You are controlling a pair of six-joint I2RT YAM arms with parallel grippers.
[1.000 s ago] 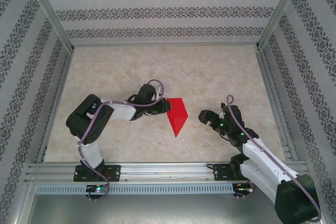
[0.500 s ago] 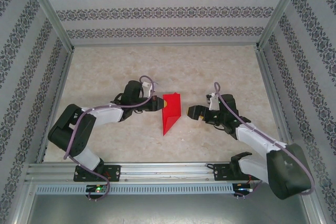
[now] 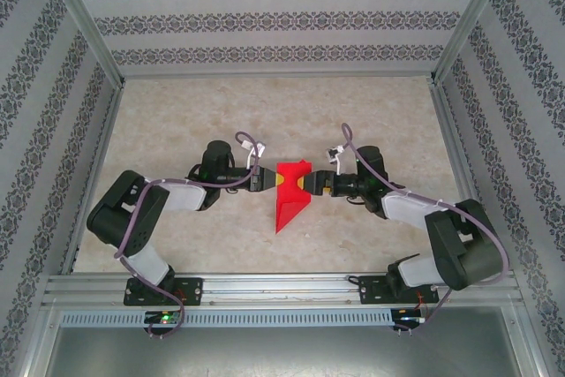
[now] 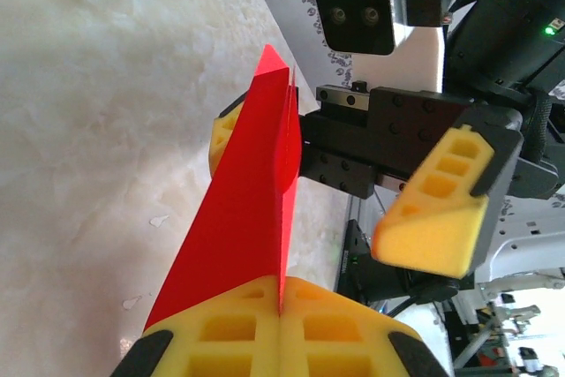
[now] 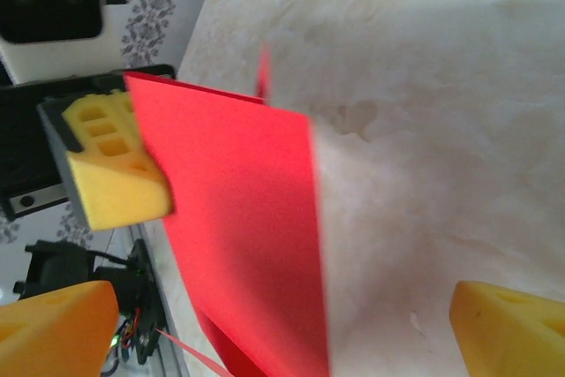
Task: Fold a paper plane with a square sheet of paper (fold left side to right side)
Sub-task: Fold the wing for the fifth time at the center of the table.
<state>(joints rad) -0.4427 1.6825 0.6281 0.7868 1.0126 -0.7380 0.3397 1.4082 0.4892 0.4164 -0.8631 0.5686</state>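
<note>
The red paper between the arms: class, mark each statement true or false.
1. The left end effector is shut on the red paper. True.
2. The right end effector is shut too. False: its jaws stand open, one on each side of the paper.
3. The paper is a flat square. False: it is folded and tapers to a point.
4. The two end effectors face each other across the paper. True.

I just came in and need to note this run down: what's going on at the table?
Two robot arms are working a sheet of red paper, already folded to a narrow pointed shape. The left arm's fingers are shut on one edge of it. The right arm's fingers stand wide open, one on each side of the opposite edge, not yet closed on it.
</note>
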